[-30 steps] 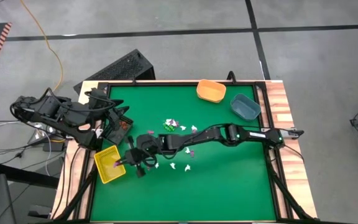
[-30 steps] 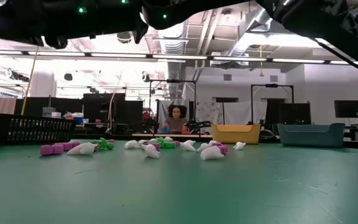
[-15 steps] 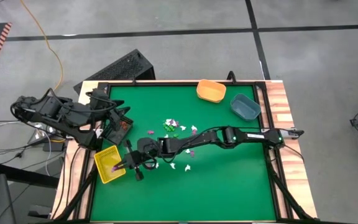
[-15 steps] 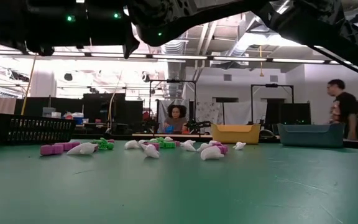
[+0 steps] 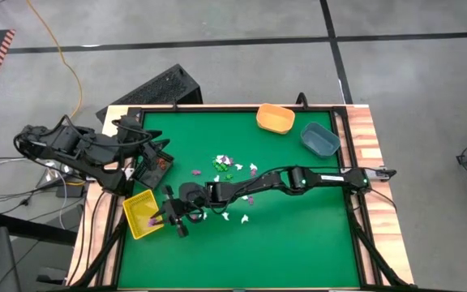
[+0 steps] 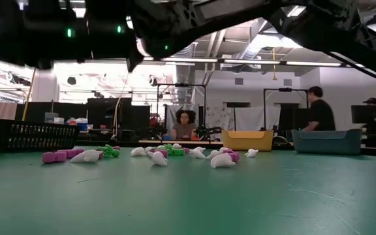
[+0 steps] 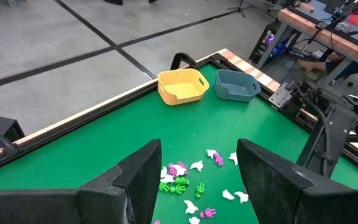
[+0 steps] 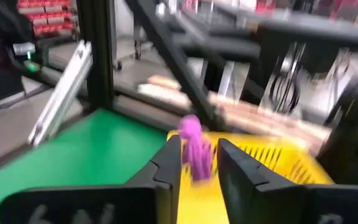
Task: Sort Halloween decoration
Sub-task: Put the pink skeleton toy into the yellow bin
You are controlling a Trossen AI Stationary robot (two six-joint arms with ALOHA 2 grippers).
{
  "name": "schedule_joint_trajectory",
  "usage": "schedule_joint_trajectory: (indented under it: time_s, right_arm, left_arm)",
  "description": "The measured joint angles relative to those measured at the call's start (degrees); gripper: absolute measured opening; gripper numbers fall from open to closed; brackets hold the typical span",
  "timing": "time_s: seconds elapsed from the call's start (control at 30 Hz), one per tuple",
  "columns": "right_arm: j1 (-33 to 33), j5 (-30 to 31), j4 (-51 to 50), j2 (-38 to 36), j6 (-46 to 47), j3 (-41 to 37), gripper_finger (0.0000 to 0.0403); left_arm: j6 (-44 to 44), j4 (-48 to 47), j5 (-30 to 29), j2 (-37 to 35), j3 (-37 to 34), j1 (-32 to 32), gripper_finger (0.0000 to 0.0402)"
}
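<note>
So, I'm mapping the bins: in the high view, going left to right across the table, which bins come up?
yellow bin → black bin → orange bin → blue bin

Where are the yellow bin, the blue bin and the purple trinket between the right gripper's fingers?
yellow bin [image 5: 140, 216], high view, on its inner floor.
blue bin [image 5: 320, 139], high view, on its inner floor.
purple trinket [image 8: 195, 148], right wrist view, on its body, between the fingers [image 8: 166, 163] of the right gripper [image 8: 198, 163].
</note>
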Motion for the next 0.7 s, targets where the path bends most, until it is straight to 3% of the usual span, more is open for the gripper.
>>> schedule_joint_trajectory:
  time_s: [0.23,0.43,0.7]
  right_arm:
    - [-0.2,0.1,-0.5,1.2,0.6,0.2,0.013]
    - [-2.0,0.4,-7.8,-0.5,0.2,0.2,0.0132]
    - [-9.5,3.3,-30.9,-14.8,-5.8,0.5,0.0132]
  left_arm:
    - [0.0,-0.1,0.1,0.0,0.0,0.0,0.0199]
    - [0.0,-0.1,2.3,0.0,0.0,0.0,0.0199]
    - [1.0,-0.1,2.3,-0.2,0.0,0.0,0.0199]
